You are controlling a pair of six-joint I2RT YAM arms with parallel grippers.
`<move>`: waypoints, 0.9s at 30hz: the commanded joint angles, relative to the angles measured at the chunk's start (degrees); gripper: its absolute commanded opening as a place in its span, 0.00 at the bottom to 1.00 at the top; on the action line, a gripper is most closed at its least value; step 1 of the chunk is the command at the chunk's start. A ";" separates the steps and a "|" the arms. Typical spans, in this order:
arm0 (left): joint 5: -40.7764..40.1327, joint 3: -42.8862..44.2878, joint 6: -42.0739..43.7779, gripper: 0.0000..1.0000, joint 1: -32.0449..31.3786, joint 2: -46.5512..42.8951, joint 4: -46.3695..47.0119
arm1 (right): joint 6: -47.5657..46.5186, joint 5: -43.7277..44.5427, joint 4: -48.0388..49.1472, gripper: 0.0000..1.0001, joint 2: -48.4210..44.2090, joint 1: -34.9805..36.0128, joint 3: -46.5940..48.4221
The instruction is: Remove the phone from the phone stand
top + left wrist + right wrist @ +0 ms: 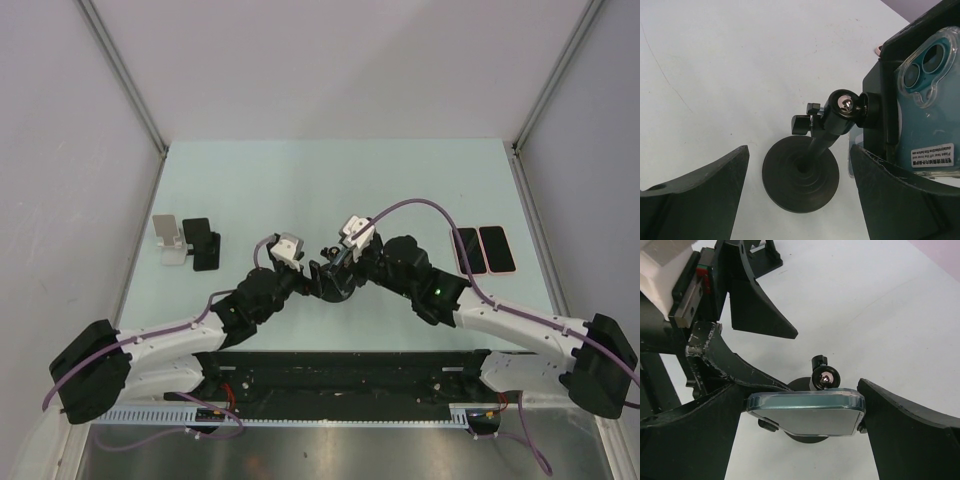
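A teal phone (807, 412) in a clear case sits clamped in the black phone stand (800, 175) at the table's middle. From the left wrist I see the phone's back and camera (927, 95) at the right. My right gripper (804, 390) is open wide and straddles the phone's top end; each finger is close beside a phone edge. My left gripper (800, 155) is open lower down, with one finger on either side of the stand's round base and a gap on both sides. In the top view both grippers (335, 268) meet over the stand (338, 288).
At the left of the table stand a white stand (168, 240) and a black stand holding a dark phone (203, 243). Two phones, both with black (467, 250) faces, lie flat at the right. My left arm's fingers (760, 315) crowd the right wrist's view.
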 commanded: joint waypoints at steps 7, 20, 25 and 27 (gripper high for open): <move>2.08 1.64 -2.24 0.87 0.35 -2.08 1.25 | -2.86 6.71 4.64 0.95 1.17 0.78 -2.50; 10.68 -9.96 9.00 0.89 0.44 -6.64 16.27 | 3.81 3.11 5.43 0.00 -4.46 -2.03 -2.94; 16.48 -11.98 17.44 0.89 -1.40 -8.50 19.62 | 5.22 3.02 5.17 0.00 -5.25 -1.94 -2.94; 17.88 -11.46 18.85 0.89 -1.76 -7.80 20.15 | 5.22 2.67 5.43 0.00 -5.25 -1.68 -2.94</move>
